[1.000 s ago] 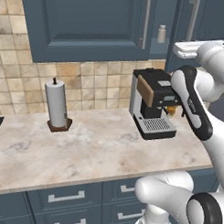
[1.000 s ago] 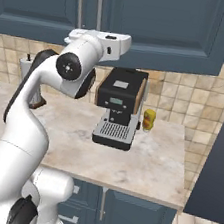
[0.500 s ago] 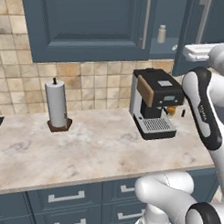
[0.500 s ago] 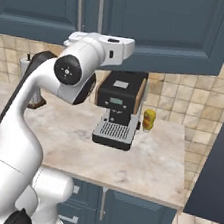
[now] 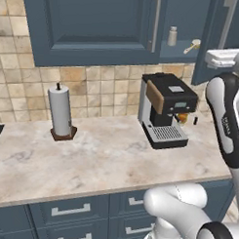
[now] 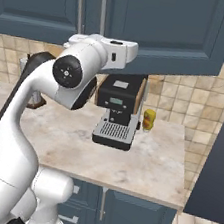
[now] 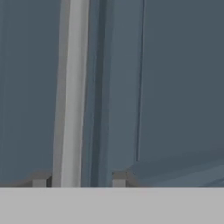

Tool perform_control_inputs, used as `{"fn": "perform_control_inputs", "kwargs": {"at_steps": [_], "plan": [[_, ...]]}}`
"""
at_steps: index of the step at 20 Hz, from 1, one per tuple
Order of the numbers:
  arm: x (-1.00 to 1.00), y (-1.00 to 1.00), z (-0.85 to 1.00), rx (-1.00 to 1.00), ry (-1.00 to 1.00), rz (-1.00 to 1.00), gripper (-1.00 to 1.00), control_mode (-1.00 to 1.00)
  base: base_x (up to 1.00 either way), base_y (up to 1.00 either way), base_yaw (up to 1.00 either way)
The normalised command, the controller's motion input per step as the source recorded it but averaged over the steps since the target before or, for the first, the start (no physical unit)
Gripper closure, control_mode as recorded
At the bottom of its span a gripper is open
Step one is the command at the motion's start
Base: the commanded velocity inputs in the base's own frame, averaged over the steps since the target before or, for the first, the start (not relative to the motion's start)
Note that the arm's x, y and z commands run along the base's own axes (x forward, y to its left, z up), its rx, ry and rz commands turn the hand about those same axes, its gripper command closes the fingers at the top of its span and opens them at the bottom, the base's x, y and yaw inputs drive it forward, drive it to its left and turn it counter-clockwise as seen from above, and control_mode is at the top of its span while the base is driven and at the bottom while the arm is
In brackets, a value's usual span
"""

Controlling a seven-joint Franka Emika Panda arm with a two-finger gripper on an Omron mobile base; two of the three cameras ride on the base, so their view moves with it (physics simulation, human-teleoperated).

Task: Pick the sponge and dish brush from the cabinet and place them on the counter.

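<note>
While ajar, cabinet [image 5: 95, 28] holds dish brush [image 5: 192, 46] | pincer [image 7: 79, 180] straddles handle [image 7: 70, 92], half-open

No legible text, label, brand, number or sign was found. Small white lettering is seen on the dark forearm band of the arm [image 5: 227, 126] in the left base view, but it is too small to be read.

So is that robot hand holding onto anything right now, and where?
It looks so: the hand sits around the cabinet door's silver bar handle, one finger on each side. Whether the fingers actually press it can't be told.
</note>
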Motion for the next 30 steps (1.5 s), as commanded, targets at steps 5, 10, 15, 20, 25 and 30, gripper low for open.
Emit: {"fn": "perform_control_inputs", "kwargs": {"at_steps": [5, 10, 15, 20, 25, 30], "plan": [[-0.28, -0.31, 0.01, 0.0, 0.01, 0.0, 1.0, -1.0, 0.0, 0.0, 0.0], [-0.07, -0.12, 0.0, 0.0, 0.0, 0.0, -1.0, -1.0, 0.0, 0.0, 0.0], [-0.1, -0.09, 0.0, 0.0, -0.01, -0.01, -1.0, -1.0, 0.0, 0.0, 0.0], [-0.53, -0.26, 0.12, 0.02, -0.08, -0.1, -1.0, -1.0, 0.0, 0.0, 0.0], [-0.6, -0.04, 0.1, 0.0, -0.13, -0.18, -1.0, -1.0, 0.0, 0.0, 0.0], [-0.52, 0.22, 0.01, 0.0, -0.07, -0.19, -1.0, -1.0, 0.0, 0.0, 0.0]]}}
